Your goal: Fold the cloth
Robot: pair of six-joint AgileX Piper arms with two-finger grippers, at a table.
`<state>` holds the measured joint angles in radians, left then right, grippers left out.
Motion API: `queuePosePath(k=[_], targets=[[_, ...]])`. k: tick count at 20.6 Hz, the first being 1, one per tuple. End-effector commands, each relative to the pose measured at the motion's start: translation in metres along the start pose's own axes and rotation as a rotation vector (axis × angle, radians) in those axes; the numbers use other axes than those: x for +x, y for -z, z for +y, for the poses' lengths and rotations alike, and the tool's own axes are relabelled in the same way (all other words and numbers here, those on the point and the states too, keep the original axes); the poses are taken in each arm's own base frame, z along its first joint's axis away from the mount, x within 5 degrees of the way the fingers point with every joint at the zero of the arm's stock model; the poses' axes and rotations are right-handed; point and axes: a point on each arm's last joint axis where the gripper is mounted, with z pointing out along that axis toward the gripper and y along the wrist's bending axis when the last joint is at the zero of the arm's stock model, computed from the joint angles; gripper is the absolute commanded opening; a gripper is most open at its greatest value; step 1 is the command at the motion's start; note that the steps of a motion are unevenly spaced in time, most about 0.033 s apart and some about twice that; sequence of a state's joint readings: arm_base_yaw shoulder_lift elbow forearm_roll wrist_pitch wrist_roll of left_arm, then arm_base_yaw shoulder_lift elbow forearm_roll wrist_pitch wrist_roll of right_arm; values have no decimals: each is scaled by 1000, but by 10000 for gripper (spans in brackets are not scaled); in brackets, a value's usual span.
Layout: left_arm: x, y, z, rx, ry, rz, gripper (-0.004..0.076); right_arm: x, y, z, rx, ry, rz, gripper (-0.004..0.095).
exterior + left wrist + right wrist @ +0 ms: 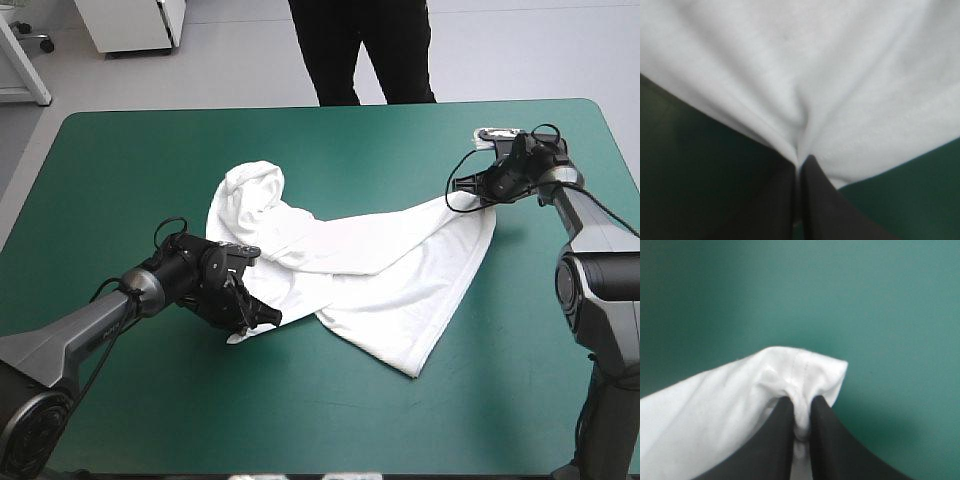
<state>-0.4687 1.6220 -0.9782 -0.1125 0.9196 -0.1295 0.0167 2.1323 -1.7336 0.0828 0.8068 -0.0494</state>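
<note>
the t-shirt [350, 265] lies on the teal-green worktop [150, 150], drawn out in a long band whose axis runs on a slant from the near left toward the far right, and each end of that band is in a pincer. the left pincer [248, 318] sits at the near-left end, its black fingers all but closed on a pinch of white cloth; in its own wrist view the fabric fans out ahead of the fingertips and fills most of what lies beyond them. the right pincer [490, 195] is at the far-right end, close to the worktop's right edge, closed on a hemmed corner that bunches between its fingers in the right wrist view, with bare cover beyond. between the two, the cloth is not flat: a rumpled lobe bulges toward the far left and a pointed flap hangs toward the near edge. both arms are at the cloth, so neither is nearer; the next move likely turns on pulling apart along this slanted axis.
</note>
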Motion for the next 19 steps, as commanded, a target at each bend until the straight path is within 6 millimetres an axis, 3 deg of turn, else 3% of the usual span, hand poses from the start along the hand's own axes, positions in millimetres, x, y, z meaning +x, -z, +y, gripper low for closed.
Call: queuePosePath(k=[1,2,4,5,6,7,8,9,11,14,16,19], targets=[[-2,-4,-3,9,-5,-39,-9,-2,6,2,-43,-14,-7,-17],[-5,1,-2,-4,-20,-61,-9,-2,8,2,-44,-14,-8,-17],[-14,34,-1,-62,-66,-152,-9,-7,27,3,-39,2,-44,-17],[-21,69,0,-105,-86,-251,-9,-11,48,5,-39,21,-91,-17],[-22,85,1,-121,-89,-298,-9,-13,62,5,-39,23,-120,-17],[-25,131,1,-153,-94,-435,-9,-17,91,7,-36,35,-183,-17],[-25,151,1,-162,-96,-497,-9,-19,104,7,-33,42,-211,-17],[-22,201,1,-183,-97,-651,-9,-21,135,9,-31,56,-270,-17],[-7,278,2,-208,-82,-885,-9,-22,180,12,-31,68,-353,-17],[26,372,7,-250,-66,-1179,-9,-16,255,17,-29,85,-521,-17],[41,399,7,-252,-76,-1277,-9,-11,288,19,-27,93,-599,-17],[77,444,11,-231,-54,-1464,-9,9,365,24,-26,107,-792,-17]])
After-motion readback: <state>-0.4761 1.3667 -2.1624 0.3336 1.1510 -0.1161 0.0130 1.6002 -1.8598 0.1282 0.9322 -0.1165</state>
